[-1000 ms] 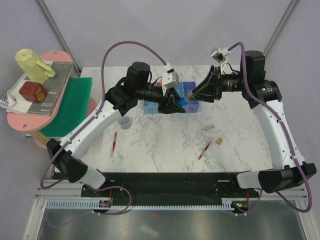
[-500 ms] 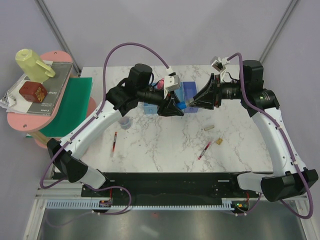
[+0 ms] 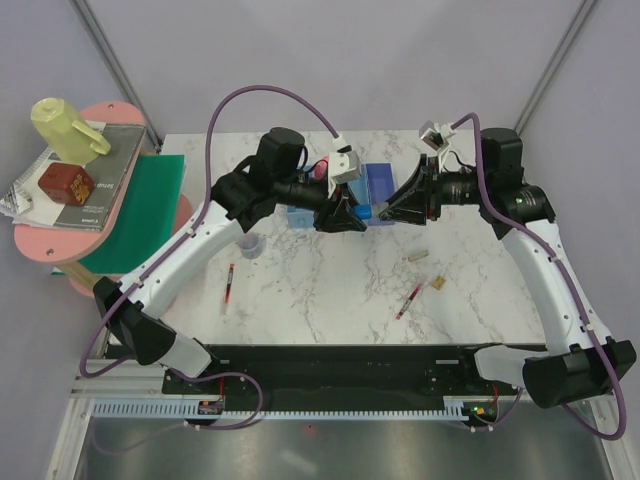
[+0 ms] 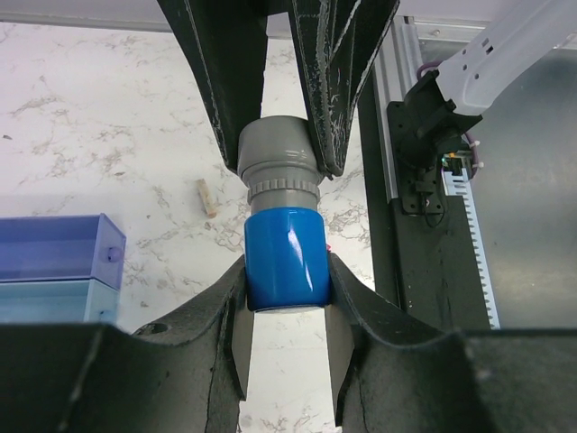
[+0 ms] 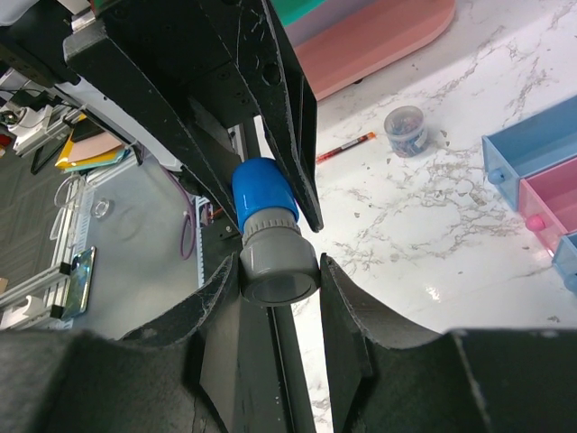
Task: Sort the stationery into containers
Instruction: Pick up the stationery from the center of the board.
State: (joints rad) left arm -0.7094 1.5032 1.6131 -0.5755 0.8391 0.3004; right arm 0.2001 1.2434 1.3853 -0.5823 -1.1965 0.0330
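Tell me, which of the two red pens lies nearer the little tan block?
The pen on the right, just beside the tan block. The other pen lies far left, near the round clear tub.

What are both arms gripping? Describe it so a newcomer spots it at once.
Find the row of bins at the far side of the table. Just nearer than it, both grippers clamp one short cylinder: left gripper on the blue body, right gripper on the grey cap. Nothing else is blue with a grey top; the pens are thin and red.
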